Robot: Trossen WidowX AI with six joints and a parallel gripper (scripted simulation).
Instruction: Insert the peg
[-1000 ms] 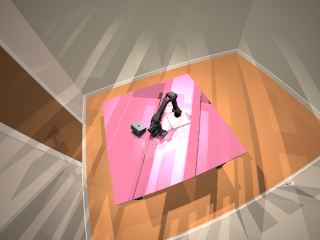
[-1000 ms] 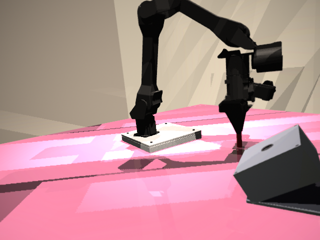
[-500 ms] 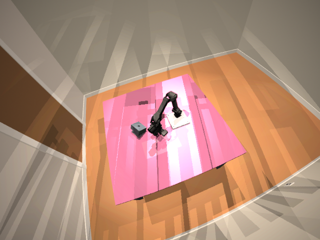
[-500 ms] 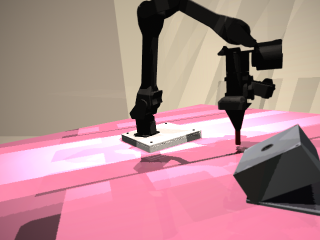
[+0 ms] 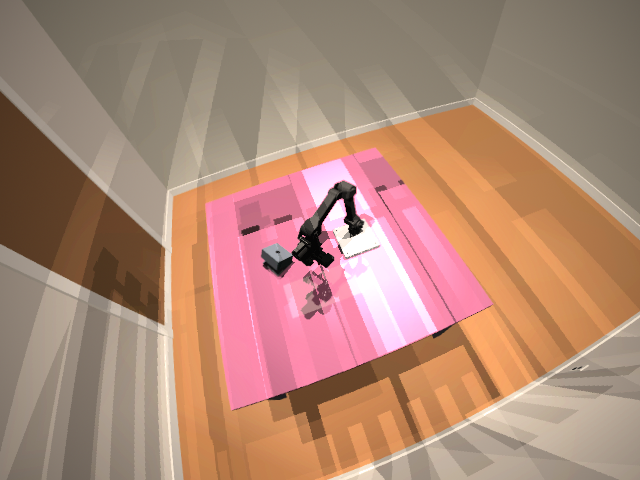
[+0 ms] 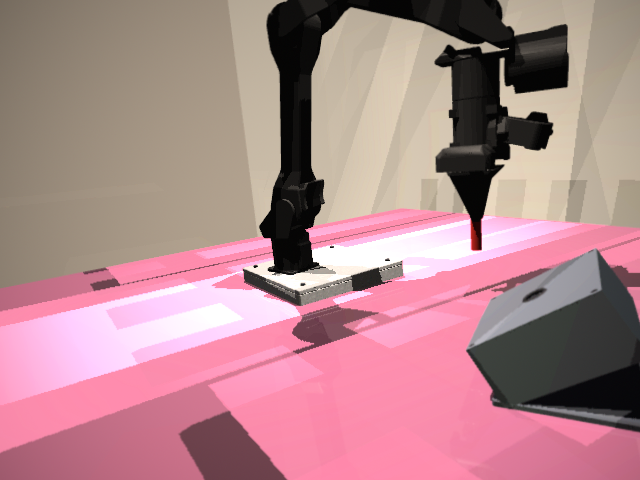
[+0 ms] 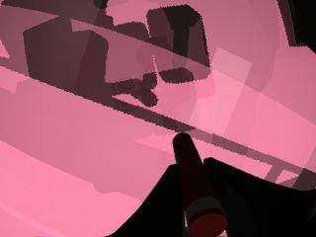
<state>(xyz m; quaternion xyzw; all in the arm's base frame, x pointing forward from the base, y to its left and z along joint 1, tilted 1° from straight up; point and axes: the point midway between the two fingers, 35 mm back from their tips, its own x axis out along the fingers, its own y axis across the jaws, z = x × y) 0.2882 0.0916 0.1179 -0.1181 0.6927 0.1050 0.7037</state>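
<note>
The peg [image 6: 476, 236] [image 7: 186, 150] is a red cylinder with a grey band near its top. My gripper [image 6: 477, 215] [image 7: 192, 169] is shut on its upper part. The peg hangs upright with its bottom end above the table in the exterior view. The grey sloped panel [image 5: 269, 252] [image 6: 560, 286] stands to the right of the gripper in the exterior view, lower in the picture. Its round dark hole [image 5: 277, 252] [image 6: 534, 295] is in the tilted upper face, and nothing is in it. In the top view the arm hides the peg and fingertips.
The white base plate [image 5: 367, 245] [image 6: 330, 281] carries the arm's foot, on the other side of the gripper from the panel. The pink table [image 5: 242, 361] [image 6: 155, 428] shows strong light stripes and arm shadows. A dark shape cuts the upper right corner of the wrist view.
</note>
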